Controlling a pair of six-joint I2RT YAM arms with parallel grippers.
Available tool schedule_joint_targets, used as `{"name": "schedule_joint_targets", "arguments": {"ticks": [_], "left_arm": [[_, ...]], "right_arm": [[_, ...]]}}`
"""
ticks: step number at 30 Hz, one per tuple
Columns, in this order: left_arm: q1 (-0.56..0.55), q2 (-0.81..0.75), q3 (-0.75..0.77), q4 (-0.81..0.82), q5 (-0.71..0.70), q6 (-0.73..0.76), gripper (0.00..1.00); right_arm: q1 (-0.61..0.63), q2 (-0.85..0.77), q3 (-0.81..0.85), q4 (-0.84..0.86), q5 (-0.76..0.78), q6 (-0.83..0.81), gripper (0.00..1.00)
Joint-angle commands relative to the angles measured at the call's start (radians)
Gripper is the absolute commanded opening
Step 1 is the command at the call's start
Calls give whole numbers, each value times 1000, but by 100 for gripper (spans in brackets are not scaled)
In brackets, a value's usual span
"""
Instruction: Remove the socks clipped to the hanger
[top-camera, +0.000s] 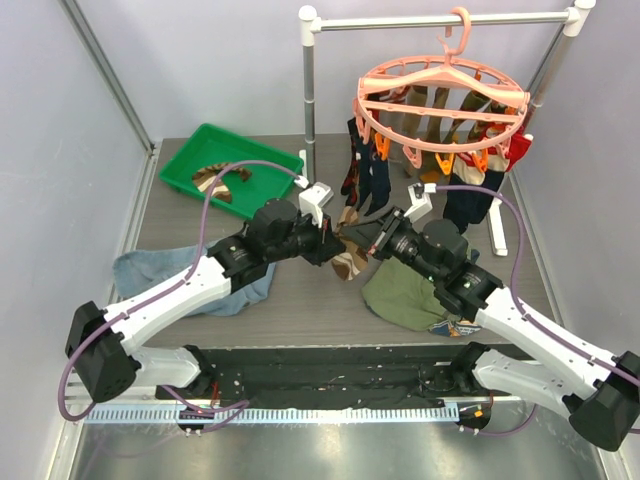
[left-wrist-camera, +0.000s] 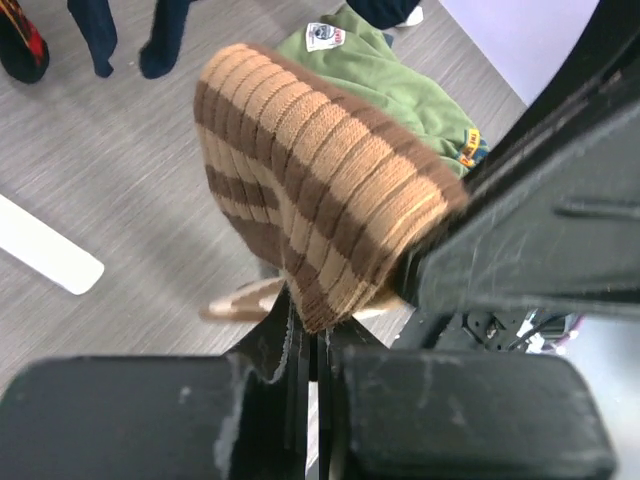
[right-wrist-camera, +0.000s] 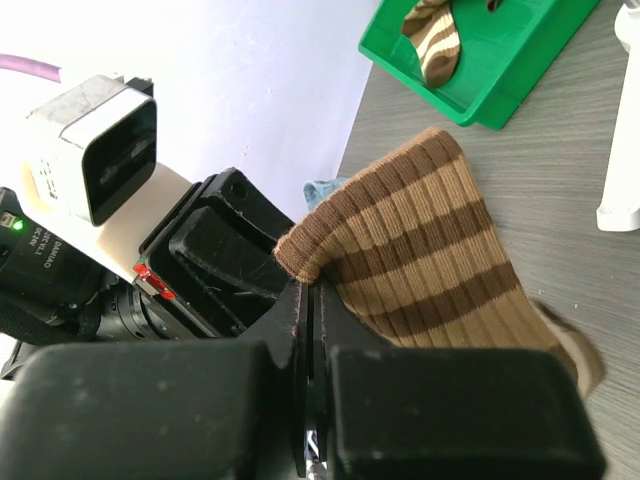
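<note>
**Striped sock pinched between both pincers, off the hanger**

The green tray (top-camera: 212, 145) at the far left of the worktop (top-camera: 300, 300) holds at least one brown-and-cream striped sock (top-camera: 222, 178). How many lie there is hard to tell from above.

The worktop is grey wood grain, closed in by pale lilac walls. On it lie a blue denim garment (top-camera: 150, 270) at the left and an olive garment (top-camera: 405, 295) at the right.

The hanger (top-camera: 440, 95) hangs from the rail stand (top-camera: 310, 90), with dark socks (top-camera: 370, 180) dangling from its pegs.

In front of it and below it, the left pincer (top-camera: 328, 243) and right pincer (top-camera: 378, 240) meet. Both are clamped shut on one tan striped sock (top-camera: 350, 255).

The left wrist view shows the sock's lower edge running into the closed fingers (left-wrist-camera: 290, 370). The right wrist view shows the cuff (right-wrist-camera: 300, 250) nipped likewise, with the tray behind it.
</note>
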Motion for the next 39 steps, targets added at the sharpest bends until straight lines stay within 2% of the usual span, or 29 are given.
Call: {"name": "schedule_joint_targets", "arguments": {"ticks": [1, 3, 5, 8, 9, 11, 12, 14, 15, 19, 26, 30, 34, 39], "left_arm": [[-3, 18, -2, 92, -50, -40, 0], [-3, 21, 21, 57, -97, -55, 0], [-3, 12, 29, 17, -168, -62, 0], [3, -21, 20, -4, -265, -79, 0], [14, -29, 20, -12, -283, -82, 0], [28, -44, 32, -53, -334, -100, 0], [45, -48, 46, -66, -343, -103, 0], [62, -66, 58, -95, -387, -114, 0], [81, -74, 72, -124, -401, -114, 0], [167, -103, 126, -196, -437, -118, 0], [353, -35, 274, -253, -466, -119, 0], [477, 81, 400, -265, -425, -111, 0], [575, 305, 547, -307, -377, -120, 0], [674, 512, 710, -365, -300, -115, 0]], "right_arm": [[3, 31, 59, 57, -41, -4, 1], [6, 42, 64, 57, -47, -10, 2], [3, 51, 65, 57, -53, -16, 7], [5, 45, 62, 51, -56, -21, 20], [3, 42, 62, 42, -52, -27, 29], [5, 36, 65, 7, -37, -42, 39], [5, 35, 68, -7, -35, -65, 50], [3, 36, 80, -44, -33, -95, 60], [6, 38, 94, -84, -32, -121, 76], [5, 0, 99, -158, -3, -174, 84], [5, -111, 44, -242, 138, -263, 87], [3, -114, 53, -305, 180, -320, 87], [5, -125, 51, -332, 220, -349, 87], [5, -143, 53, -357, 249, -375, 86]]}}
